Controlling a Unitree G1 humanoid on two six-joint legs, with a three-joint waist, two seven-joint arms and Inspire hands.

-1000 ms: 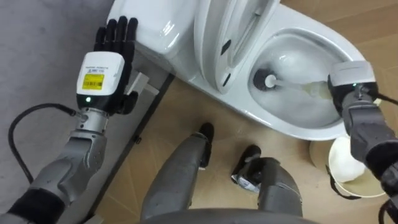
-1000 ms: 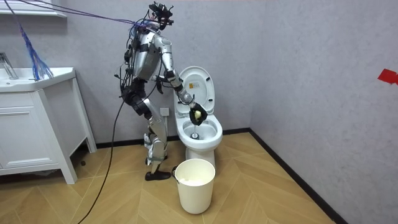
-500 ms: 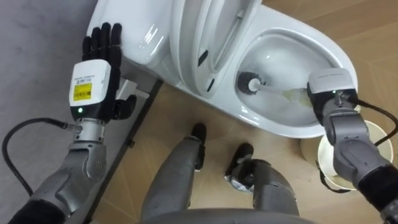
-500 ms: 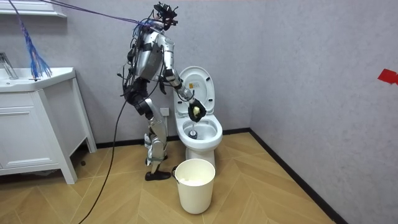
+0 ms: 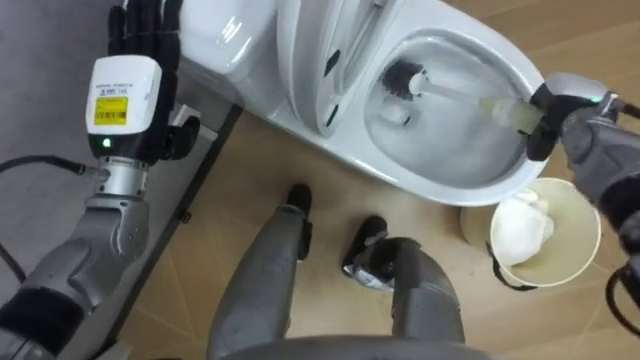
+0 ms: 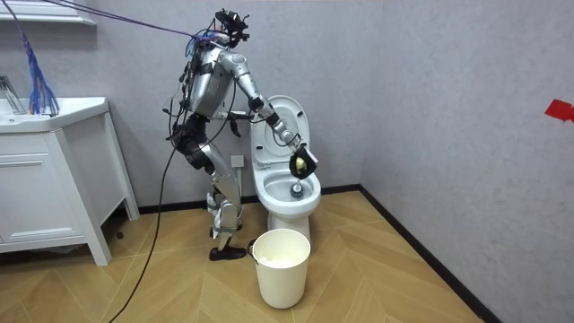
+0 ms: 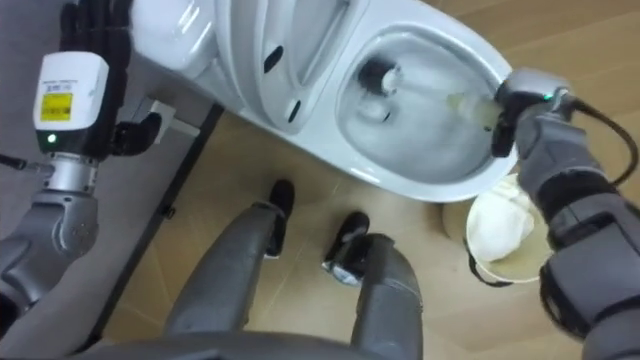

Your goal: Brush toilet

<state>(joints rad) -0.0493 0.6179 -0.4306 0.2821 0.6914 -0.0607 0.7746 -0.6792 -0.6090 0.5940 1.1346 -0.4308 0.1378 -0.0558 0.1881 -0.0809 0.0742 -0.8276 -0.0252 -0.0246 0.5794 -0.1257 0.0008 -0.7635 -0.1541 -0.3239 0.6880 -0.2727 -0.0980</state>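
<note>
Brush: the toilet brush [image 5: 470, 100] lies slanted across the toilet bowl [image 5: 440, 185], its bristle head [image 5: 403, 80] down on the inner wall on the side nearest the raised seat; I judge that slant lets the bristles bear on the porcelain.
Right hand: my right hand [image 5: 548, 125] is clenched round the top of the handle, just over the bowl's outer rim, so the arm clears the bowl and only the brush goes in.
Left hand: my left hand [image 5: 125, 105] is held up beside the cistern [image 5: 225, 30], fingers straight and carrying nothing, parked out of the way.
Seat and lid: the seat and lid [image 5: 310, 60] stand upright against the cistern, leaving the bowl open for scrubbing.
Bucket: a white bucket [image 5: 575, 215] sits on the floor just beside the bowl, below my right forearm, with something pale bunched inside.
Stance: in the room view I stand beside the toilet, leaning toward it.
Stage: mid-scrub, by my reading.
</note>
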